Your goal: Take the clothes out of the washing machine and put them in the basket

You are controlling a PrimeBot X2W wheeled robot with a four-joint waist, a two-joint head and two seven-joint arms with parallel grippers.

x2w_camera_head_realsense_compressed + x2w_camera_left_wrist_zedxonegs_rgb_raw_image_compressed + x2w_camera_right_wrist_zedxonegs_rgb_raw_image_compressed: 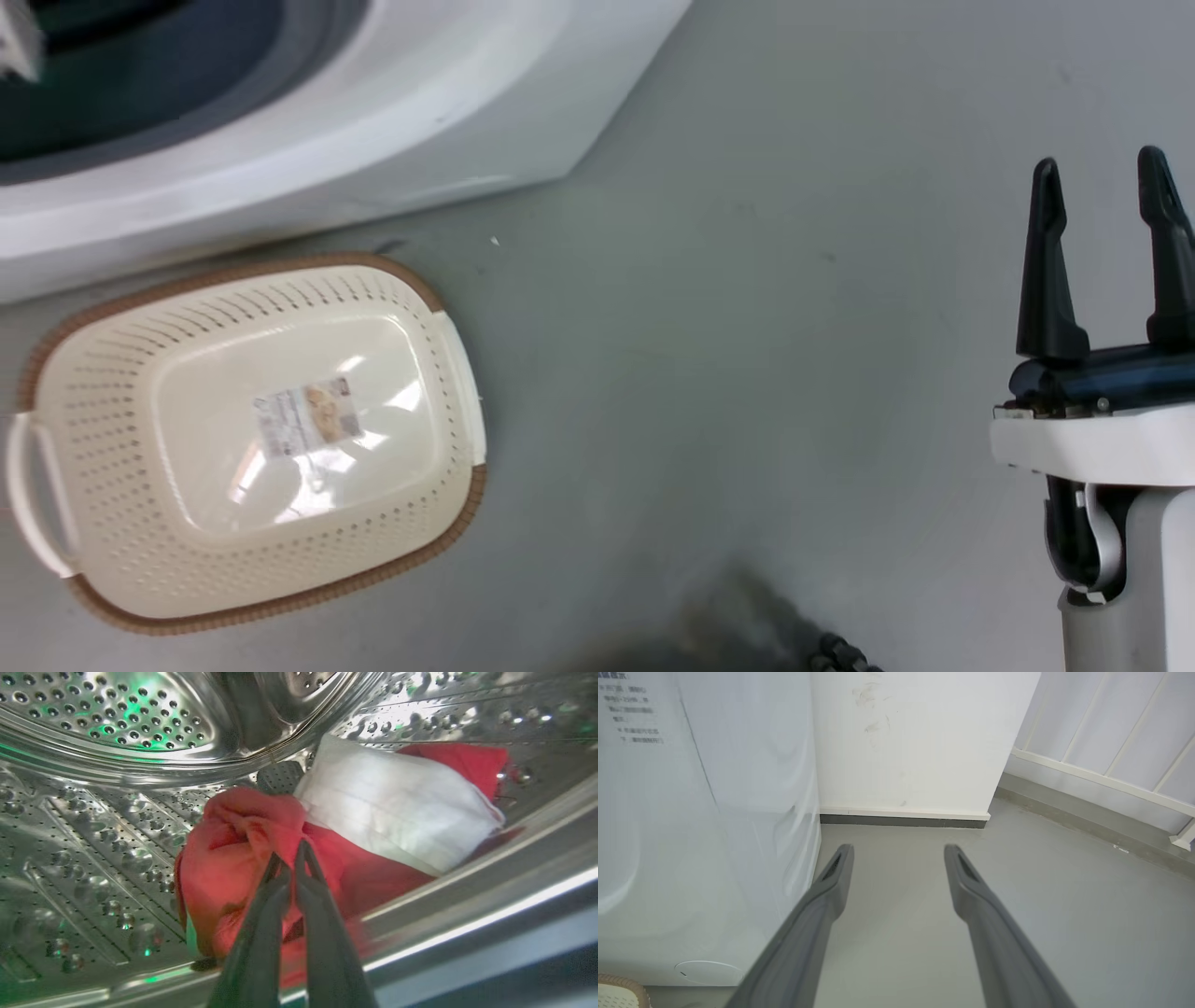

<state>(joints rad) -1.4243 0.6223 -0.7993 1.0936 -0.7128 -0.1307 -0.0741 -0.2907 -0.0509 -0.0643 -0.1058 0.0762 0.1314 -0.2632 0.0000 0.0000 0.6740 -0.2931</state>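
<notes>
Inside the washing machine's steel drum (117, 728) lie the clothes: a bunched red garment (224, 858) and a white cloth piece (397, 807) over more red fabric (467, 760). My left gripper (290, 858) is shut on a fold of the red garment at the drum's front lip. The cream basket (112, 392) with its brown rim stands on the floor below the washing machine (392, 112), with nothing in it but a label (308, 415). My right gripper (1102, 196) hangs open over bare floor at the right; its fingers (836, 872) hold nothing.
The washing machine's white side panel (700, 835) stands close on the right gripper's left. A white wall (920, 742) and a railing (1101, 779) lie beyond. Grey floor (747, 327) spreads to the right of the basket.
</notes>
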